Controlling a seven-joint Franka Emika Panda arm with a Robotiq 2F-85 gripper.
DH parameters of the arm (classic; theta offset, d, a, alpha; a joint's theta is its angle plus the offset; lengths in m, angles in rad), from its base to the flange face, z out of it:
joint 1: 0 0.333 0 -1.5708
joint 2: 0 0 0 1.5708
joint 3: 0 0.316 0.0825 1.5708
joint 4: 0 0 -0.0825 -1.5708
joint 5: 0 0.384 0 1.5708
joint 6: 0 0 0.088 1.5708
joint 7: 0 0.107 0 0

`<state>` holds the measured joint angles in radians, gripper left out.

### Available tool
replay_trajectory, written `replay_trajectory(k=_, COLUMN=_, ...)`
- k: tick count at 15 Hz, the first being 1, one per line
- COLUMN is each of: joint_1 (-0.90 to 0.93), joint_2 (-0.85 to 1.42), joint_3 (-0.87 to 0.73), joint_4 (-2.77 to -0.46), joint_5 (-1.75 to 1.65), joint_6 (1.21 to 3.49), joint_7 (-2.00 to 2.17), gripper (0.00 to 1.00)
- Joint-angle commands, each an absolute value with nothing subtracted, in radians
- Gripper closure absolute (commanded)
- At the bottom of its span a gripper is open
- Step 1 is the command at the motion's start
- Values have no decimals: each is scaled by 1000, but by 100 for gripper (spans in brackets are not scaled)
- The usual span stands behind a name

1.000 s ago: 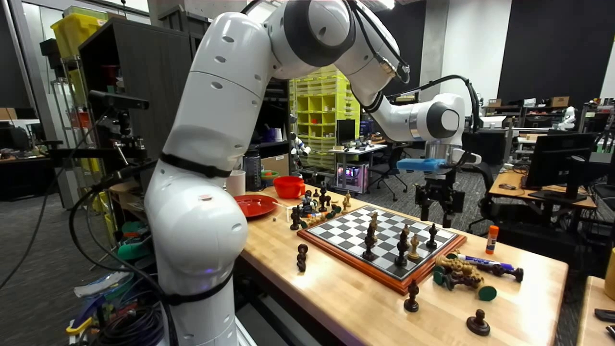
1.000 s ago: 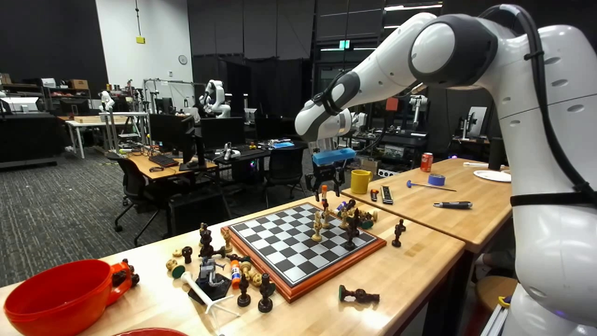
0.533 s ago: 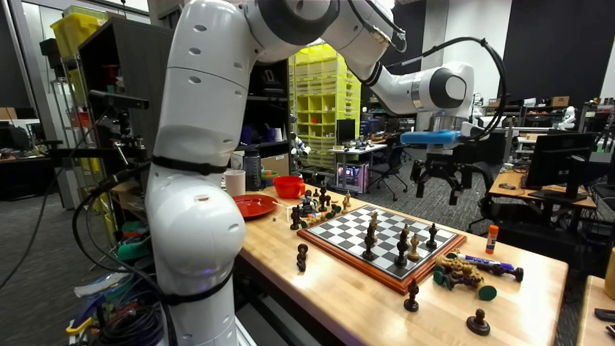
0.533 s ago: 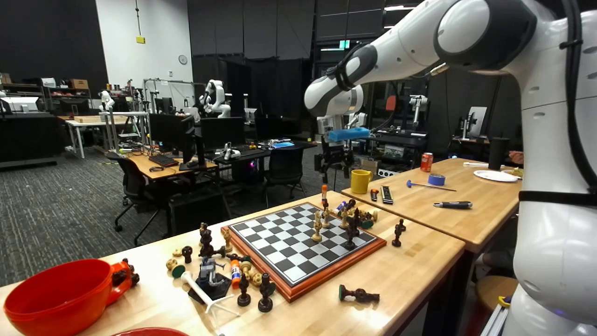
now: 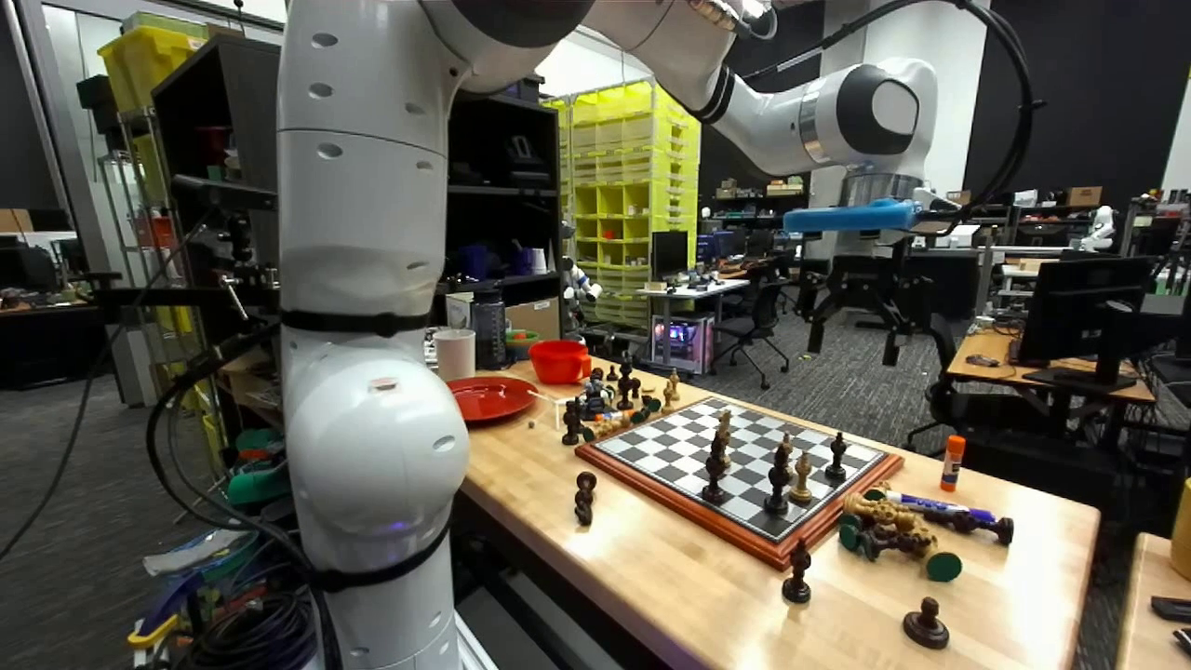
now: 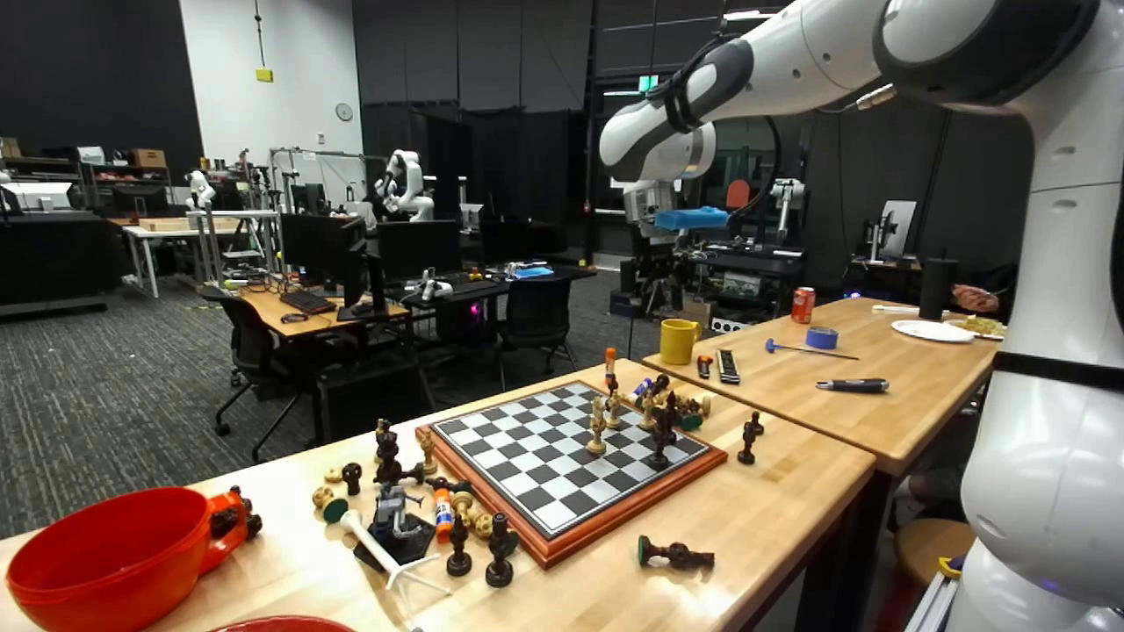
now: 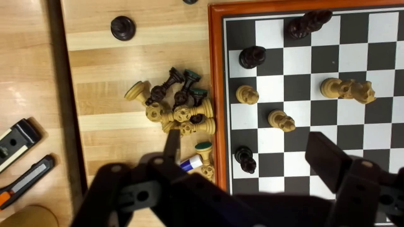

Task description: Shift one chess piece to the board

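The chessboard (image 5: 684, 502) with its reddish rim lies on the table in both exterior views (image 6: 492, 509) and fills the right of the wrist view (image 7: 217, 94). Several dark and light pieces stand on it. One dark piece (image 7: 246, 160) stands upright on a light edge square; it also shows in an exterior view (image 5: 836, 458). My gripper (image 5: 852, 346) is open and empty, high above the board. In the wrist view the jaws (image 7: 246, 138) are wide apart, and nothing is between the fingertips. A heap of fallen pieces (image 7: 189, 110) lies beside the rim.
A glue stick (image 5: 952, 463) stands near the table edge. A marker (image 7: 191, 163) lies by the heap. Dark pieces (image 5: 797, 572) stand in front of the board; another (image 6: 676, 555) lies on its side. A red bowl (image 6: 114, 553) and loose pieces are at the far end.
My gripper has risen well above the board and its fingers have spread wider. The arm has drawn up and back. The pieces on the board and table have not moved.
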<state>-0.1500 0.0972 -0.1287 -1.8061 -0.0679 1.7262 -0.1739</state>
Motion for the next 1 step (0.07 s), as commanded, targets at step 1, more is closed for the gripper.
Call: replay_trajectory(k=1, joint_1=-149, joint_2=99, joint_3=-129, joint_4=-1805, joint_5=-68, joint_6=1723, joint_7=-174, gripper=0)
